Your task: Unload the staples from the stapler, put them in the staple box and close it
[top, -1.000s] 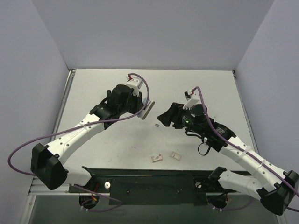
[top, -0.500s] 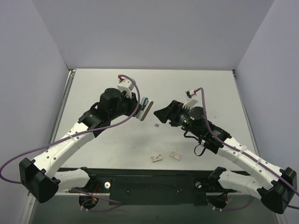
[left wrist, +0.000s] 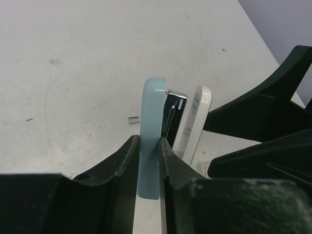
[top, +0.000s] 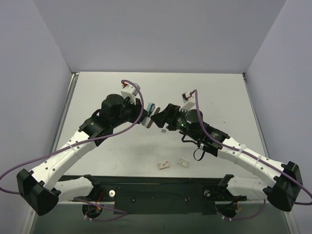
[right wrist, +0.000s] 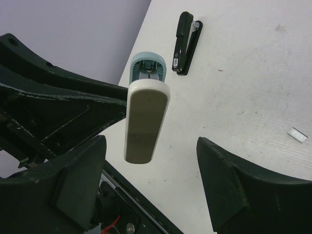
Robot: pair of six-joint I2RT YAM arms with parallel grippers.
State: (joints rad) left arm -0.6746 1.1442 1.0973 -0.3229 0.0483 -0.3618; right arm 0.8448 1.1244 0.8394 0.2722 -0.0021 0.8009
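The left gripper (top: 145,117) sits just left of the middle of the top view, clamped on the stapler (top: 151,109) and holding it above the table (top: 219,92). In the left wrist view its 2 fingers (left wrist: 127,161) press on the light-blue top shell (left wrist: 151,136), which stands on edge at mid-frame. The stapler is splayed open: the black and chrome bar (left wrist: 173,114) and the pale base (left wrist: 195,122) fan away to the right of the shell.

The right gripper (top: 160,118) is just right of the stapler, jaws wide apart and gripping nothing. In the right wrist view the pale base (right wrist: 146,122) hangs at center-left between its 2 fingers (right wrist: 234,180), clear of both.

A short staple strip (top: 163,130) lies on the table just below the grippers. 2 white scraps (top: 164,165) lie lower down. A black stapler (right wrist: 185,43) lies at the top of the right wrist view.
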